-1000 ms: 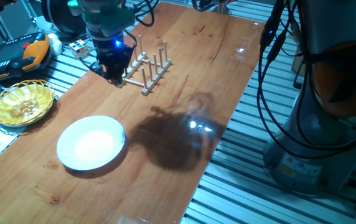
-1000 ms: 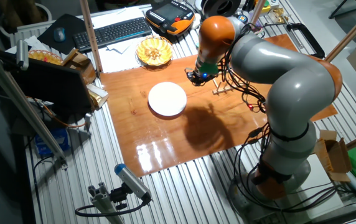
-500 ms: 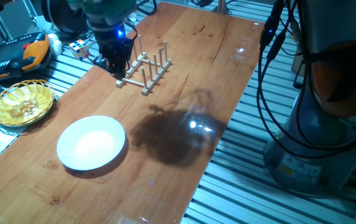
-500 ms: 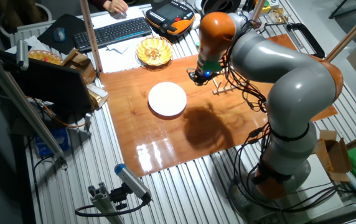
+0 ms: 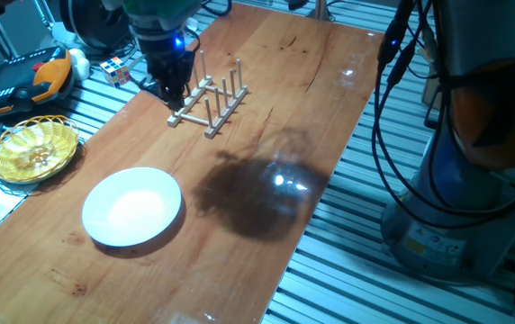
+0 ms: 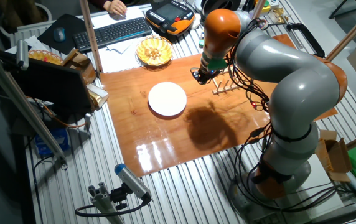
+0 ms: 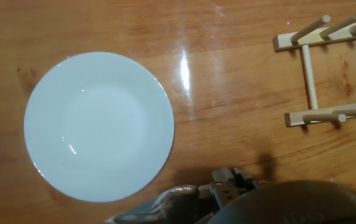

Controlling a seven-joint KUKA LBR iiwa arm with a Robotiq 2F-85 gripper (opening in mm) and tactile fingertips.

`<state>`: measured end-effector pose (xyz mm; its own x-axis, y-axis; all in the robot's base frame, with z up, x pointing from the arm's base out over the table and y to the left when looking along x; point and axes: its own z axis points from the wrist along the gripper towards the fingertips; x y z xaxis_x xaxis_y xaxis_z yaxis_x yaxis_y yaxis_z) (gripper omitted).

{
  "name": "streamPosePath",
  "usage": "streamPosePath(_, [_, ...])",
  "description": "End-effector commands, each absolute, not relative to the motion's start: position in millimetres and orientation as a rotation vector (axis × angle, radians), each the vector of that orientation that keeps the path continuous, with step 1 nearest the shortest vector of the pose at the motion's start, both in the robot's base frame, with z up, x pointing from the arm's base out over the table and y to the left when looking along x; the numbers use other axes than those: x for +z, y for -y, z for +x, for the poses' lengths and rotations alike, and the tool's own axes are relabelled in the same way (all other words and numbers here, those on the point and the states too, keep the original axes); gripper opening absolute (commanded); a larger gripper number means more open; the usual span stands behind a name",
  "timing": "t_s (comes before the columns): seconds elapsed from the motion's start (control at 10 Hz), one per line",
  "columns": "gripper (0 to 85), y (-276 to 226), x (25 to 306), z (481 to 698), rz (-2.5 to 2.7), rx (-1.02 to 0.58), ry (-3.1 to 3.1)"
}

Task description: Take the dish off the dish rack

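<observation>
The white dish (image 5: 132,206) lies flat on the wooden table, apart from the rack; it also shows in the other fixed view (image 6: 167,99) and fills the left of the hand view (image 7: 99,126). The light-wood dish rack (image 5: 210,99) stands empty at the far side of the table, seen also in the other fixed view (image 6: 223,87) and at the right edge of the hand view (image 7: 312,74). My gripper (image 5: 169,88) hangs above the table just left of the rack, well away from the dish. Its fingers are dark and I cannot tell how they stand.
A yellow woven basket (image 5: 34,149) sits off the table's left edge. An orange teach pendant (image 5: 23,81) and a colour cube (image 5: 116,69) lie behind it. A keyboard (image 6: 112,31) lies beyond. Cables (image 5: 393,135) hang at the right edge.
My gripper has drifted a little up and toward the far side of the table, staying beside the rack. The dish and the rack have not moved.
</observation>
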<state>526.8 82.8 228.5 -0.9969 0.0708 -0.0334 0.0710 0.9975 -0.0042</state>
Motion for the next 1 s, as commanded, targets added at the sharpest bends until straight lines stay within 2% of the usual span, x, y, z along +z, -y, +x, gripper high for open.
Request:
streamPosePath(0.0, [0.7,-79.7,227.8,525.5,0.100,0.009,-3.114])
streamPosePath(0.9, [0.7,-80.1,230.3,523.2,0.028,0.022,-3.135])
